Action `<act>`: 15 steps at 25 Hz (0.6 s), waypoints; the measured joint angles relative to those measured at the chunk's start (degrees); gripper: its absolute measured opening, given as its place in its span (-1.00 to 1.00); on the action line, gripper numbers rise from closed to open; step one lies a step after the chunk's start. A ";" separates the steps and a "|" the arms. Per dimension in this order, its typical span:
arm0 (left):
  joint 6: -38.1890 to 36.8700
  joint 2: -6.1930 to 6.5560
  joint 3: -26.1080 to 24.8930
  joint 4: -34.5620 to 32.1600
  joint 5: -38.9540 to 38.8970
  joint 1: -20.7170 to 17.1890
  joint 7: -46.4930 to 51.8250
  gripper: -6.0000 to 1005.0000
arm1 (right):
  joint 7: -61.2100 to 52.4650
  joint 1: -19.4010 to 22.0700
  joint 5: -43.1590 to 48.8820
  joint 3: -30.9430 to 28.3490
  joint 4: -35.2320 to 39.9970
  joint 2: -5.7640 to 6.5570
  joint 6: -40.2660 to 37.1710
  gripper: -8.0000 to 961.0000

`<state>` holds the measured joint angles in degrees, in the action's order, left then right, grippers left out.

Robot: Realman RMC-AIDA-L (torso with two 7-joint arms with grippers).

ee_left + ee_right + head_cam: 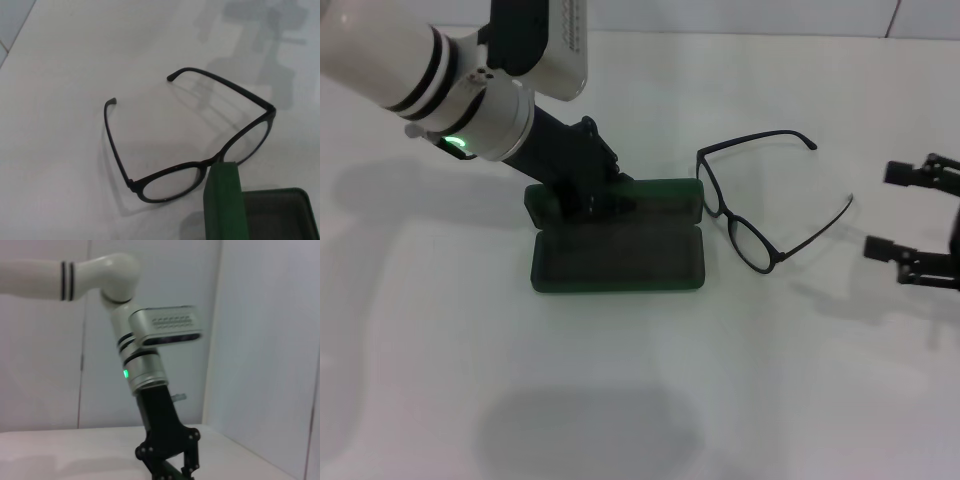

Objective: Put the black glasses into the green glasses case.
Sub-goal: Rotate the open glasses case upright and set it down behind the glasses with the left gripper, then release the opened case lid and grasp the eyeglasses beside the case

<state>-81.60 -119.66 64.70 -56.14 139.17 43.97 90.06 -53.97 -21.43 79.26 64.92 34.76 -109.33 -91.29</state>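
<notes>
The green glasses case [617, 245] lies open on the white desk [620, 400], its lid raised at the far edge; the left claw [588, 195] is closed on that lid. The black glasses [760, 200] rest unfolded just right of the case; farther right, the right claw [910, 225] hovers wide open, holding nothing.

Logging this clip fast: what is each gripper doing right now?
Left gripper: on the raised lid of the open green case; grip cannot be told.
Right gripper: open, empty, beside the glasses.
</notes>
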 joint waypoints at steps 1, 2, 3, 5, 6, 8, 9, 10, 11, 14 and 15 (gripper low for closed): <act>0.05 0.00 0.18 0.00 -0.34 -0.32 -0.24 -0.46 | 0.00 0.00 0.00 0.00 0.00 0.00 0.00 0.69; 0.09 -0.01 0.38 -0.02 -0.82 -0.72 -0.46 -0.46 | 0.00 0.00 0.00 0.00 0.00 0.00 0.00 0.69; 0.15 -0.04 0.82 -0.25 -1.38 -1.32 -0.61 -0.45 | -0.05 0.98 0.14 -1.16 0.00 -0.12 -0.52 0.69; 0.26 -0.12 1.56 -0.83 -1.95 -2.03 -0.21 -0.44 | -0.19 1.05 0.34 -1.27 0.00 -0.12 -0.33 0.69; 0.40 -0.18 2.03 -1.05 -2.21 -2.24 0.56 -0.43 | -0.23 1.07 0.49 -1.37 0.00 -0.14 -0.05 0.69; 0.78 -0.21 2.46 -1.26 -2.69 -2.28 1.98 -0.42 | -0.33 1.09 0.53 -1.53 -0.01 -0.13 0.59 0.69; 1.13 -0.21 2.50 -1.29 -3.15 -2.27 2.81 -0.41 | -0.47 1.08 0.54 -1.57 -0.06 -0.09 0.75 0.69; 1.44 -0.18 2.44 -1.32 -3.51 -2.26 3.41 -0.40 | -0.71 1.04 0.56 -1.60 -0.14 0.01 0.86 0.69; 1.66 -0.17 2.35 -1.33 -4.02 -2.32 3.90 -0.40 | -0.87 1.04 0.58 -1.62 -0.17 0.09 0.97 0.69; 1.79 -0.15 2.39 -2.34 -5.35 -3.21 4.45 -0.38 | -0.98 1.13 0.81 -1.75 -0.22 0.25 1.65 0.69; 1.77 -0.15 2.46 -3.54 -6.18 -4.14 4.49 -0.37 | -0.98 1.13 0.97 -1.80 -0.22 0.26 1.87 0.69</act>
<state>-79.83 -119.82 67.16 -59.69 132.98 39.82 94.54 -54.94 -20.30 80.23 63.11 34.53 -109.07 -89.41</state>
